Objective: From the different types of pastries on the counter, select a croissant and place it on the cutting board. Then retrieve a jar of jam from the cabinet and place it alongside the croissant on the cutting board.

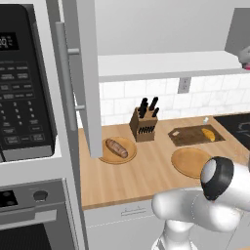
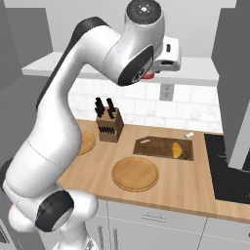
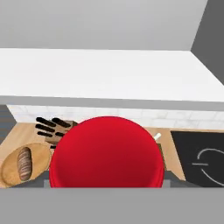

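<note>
My gripper [image 2: 160,66] hangs just in front of the open cabinet's white shelf [image 1: 166,63], above the counter [image 1: 146,176], shut on the jar of jam [image 3: 106,153]. The jar's red lid looms large in the hand view, and a sliver of red [image 2: 151,75] peeks out under the hand. Below, the golden-yellow croissant [image 1: 208,134] [image 2: 177,150] lies on the right end of the dark cutting board [image 1: 188,137] [image 2: 154,146]. The brown streaked pastry [image 1: 116,147] [image 3: 24,163] rests on a round plate at the left. The cabinet door [image 1: 83,73] stands open.
A knife block [image 1: 144,126] [image 2: 109,128] stands against the tiled wall. An empty round wooden plate [image 1: 191,162] [image 2: 135,173] sits in front of the board. A black microwave [image 1: 22,83] is at left, a black cooktop [image 2: 227,166] at right, and a small white shaker [image 2: 189,135] behind the board.
</note>
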Motion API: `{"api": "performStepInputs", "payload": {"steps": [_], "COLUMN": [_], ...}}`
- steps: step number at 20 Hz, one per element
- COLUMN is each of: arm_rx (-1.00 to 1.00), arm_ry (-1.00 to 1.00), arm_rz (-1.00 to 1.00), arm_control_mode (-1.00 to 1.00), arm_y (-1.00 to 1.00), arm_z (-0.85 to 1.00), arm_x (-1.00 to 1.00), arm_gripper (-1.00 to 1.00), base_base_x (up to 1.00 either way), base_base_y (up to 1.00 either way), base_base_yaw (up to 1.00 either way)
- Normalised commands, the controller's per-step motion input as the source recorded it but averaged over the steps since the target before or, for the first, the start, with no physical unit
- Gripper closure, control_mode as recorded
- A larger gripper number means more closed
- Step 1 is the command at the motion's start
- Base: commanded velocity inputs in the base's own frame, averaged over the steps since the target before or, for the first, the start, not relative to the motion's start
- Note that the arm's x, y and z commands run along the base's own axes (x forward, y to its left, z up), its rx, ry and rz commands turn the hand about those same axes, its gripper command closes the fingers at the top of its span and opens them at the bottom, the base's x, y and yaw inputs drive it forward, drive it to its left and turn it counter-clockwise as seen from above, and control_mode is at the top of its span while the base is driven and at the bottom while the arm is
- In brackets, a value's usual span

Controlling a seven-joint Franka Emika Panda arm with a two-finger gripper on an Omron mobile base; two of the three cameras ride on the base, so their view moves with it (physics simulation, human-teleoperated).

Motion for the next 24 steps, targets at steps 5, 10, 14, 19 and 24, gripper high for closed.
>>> {"api": "performStepInputs", "payload": {"steps": [5, 10, 14, 19, 24], "arm_rx": [-0.12, -0.16, -0.14, -0.12, -0.08], "arm_ry": [-0.05, 0.0, 0.0, -0.03, -0.07], "arm_rz": [0.02, 0.0, 0.0, 0.0, 0.0], "arm_control_mode": [-1.0, -1.0, -1.0, -1.0, -1.0], "arm_y": [0.25, 0.26, 0.17, 0.13, 0.02], "arm_z": [-0.26, -0.37, -0.5, -0.58, -0.54], "arm_x": [-0.58, -0.41, -0.06, 0.0, 0.0], "arm_gripper": [1.0, 1.0, 1.0, 1.0, 1.0], "base_base_x": [0.0, 0.0, 0.0, 0.0, 0.0], "base_base_y": [0.0, 0.0, 0.0, 0.0, 0.0], "base_base_yaw": [0.0, 0.0, 0.0, 0.0, 0.0]}}
